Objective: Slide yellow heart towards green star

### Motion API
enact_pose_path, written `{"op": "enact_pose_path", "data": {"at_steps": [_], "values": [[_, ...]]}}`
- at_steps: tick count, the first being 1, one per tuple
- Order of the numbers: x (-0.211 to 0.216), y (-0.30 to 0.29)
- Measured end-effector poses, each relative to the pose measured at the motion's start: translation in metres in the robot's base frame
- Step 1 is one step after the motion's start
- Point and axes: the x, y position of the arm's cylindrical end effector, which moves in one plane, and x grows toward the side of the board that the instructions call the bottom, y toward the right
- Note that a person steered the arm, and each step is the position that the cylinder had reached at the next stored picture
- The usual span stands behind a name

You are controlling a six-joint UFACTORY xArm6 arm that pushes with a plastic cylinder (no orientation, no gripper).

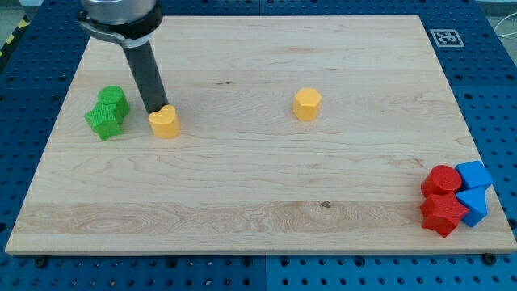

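Yellow heart (164,122) sits on the pale wooden table (258,186) toward the view's left, with a small gap between it and the green pair further left. That pair is a green star (104,120) and, touching it on the upper side, a green block (113,99) that looks round, like a short cylinder. My tip (154,110) stands at the heart's upper left edge, touching it or all but touching it, between the heart and the green blocks but nearer the heart; the dark rod rises from there toward the view's top left. There are no jaws on this arm, only the rod, so nothing is gripped. Near the middle of the table, well apart from the heart on the view's right, lies a second yellow block (307,104) with a faceted, roughly hexagonal outline. In the lower right corner four blocks huddle together, touching: a red cylinder (442,179) above a red star (443,212), with a blue cube (473,174) at the upper right and a blue triangular block (474,204) below it. A small black-and-white marker (446,37) sits at the table's upper right corner, and the blue pegboard (32,89) surrounds the table on all sides.
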Motion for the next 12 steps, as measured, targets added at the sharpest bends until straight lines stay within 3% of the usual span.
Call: {"op": "enact_pose_path", "data": {"at_steps": [4,9,12], "values": [[0.014,0.075],[0.019,0.015],[0.053,0.064]]}}
